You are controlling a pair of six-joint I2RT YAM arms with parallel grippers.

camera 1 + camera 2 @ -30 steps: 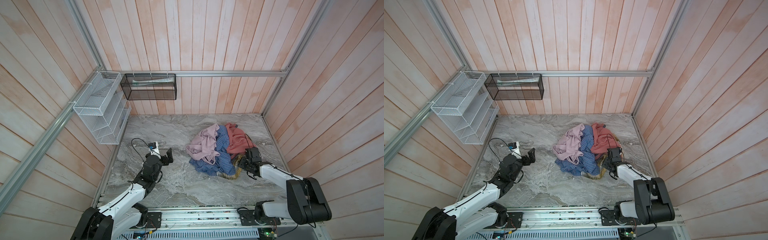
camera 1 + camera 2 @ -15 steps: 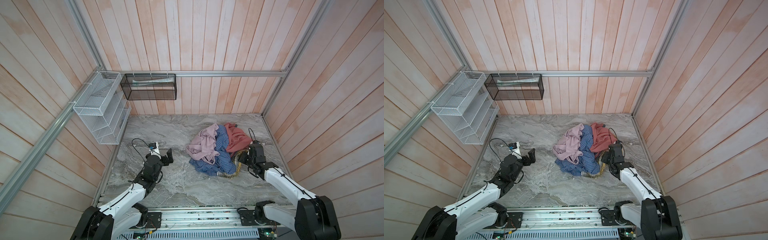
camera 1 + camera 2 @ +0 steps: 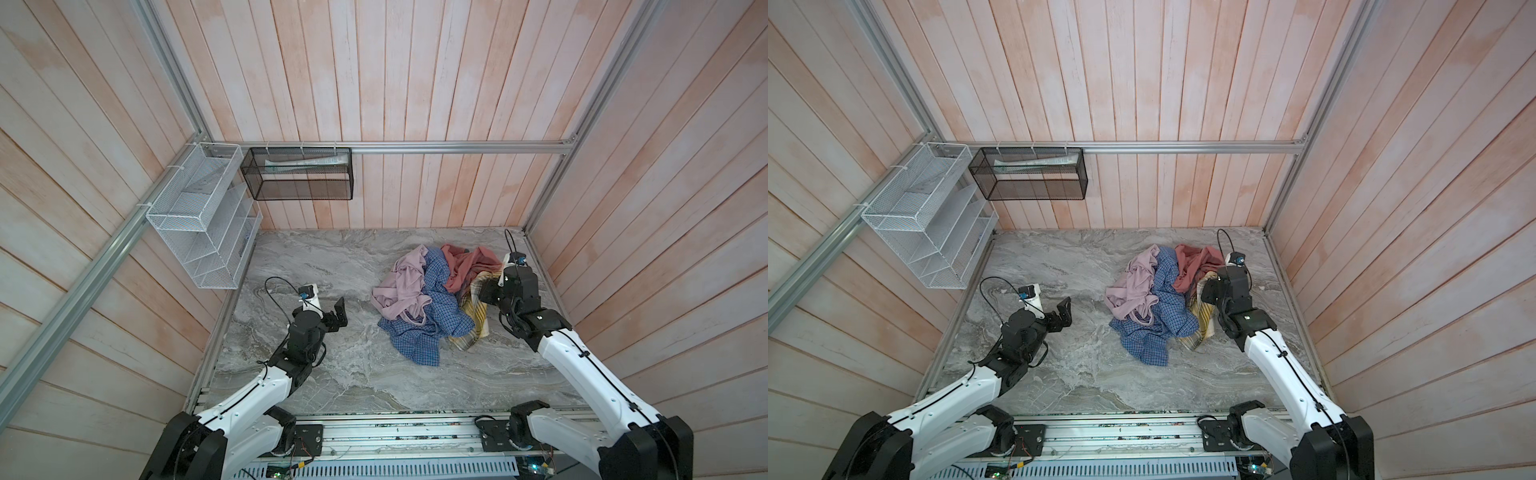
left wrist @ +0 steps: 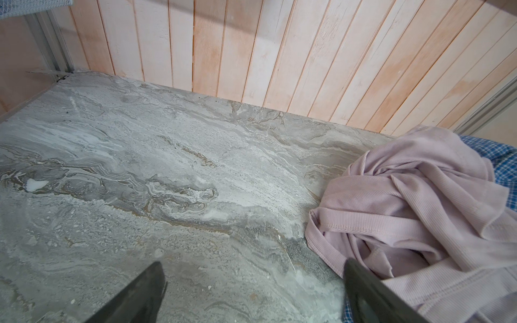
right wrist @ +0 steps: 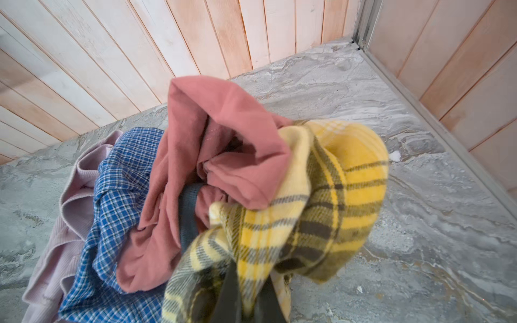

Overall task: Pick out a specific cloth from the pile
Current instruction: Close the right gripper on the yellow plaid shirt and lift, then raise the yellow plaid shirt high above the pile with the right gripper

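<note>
Though the cloth [image 5: 330, 195] is clamped in the shut right gripper [image 5: 249, 293] at the pile's [image 3: 415, 291] right edge, part lies under other garments. Pulling it free is not yet done. The left gripper [image 3: 337, 316] hangs well apart, jaws wide.

Soft, even, bright light fills both top views, leaving the pale plank wall [image 3: 395, 83] free of glare and only faint, blurred shadows under the left arm [image 3: 257, 390] on the marble table [image 3: 353, 374], while the wide lens splays the planks outward toward the corners. In the left wrist view the table is sharp, but the fingers [image 4: 134, 296] of the left gripper [image 4: 251, 302] are dark and out of focus. In the right wrist view the yellow plaid cloth [image 5: 321, 209], close to the lens, is only slightly soft in places.
</note>
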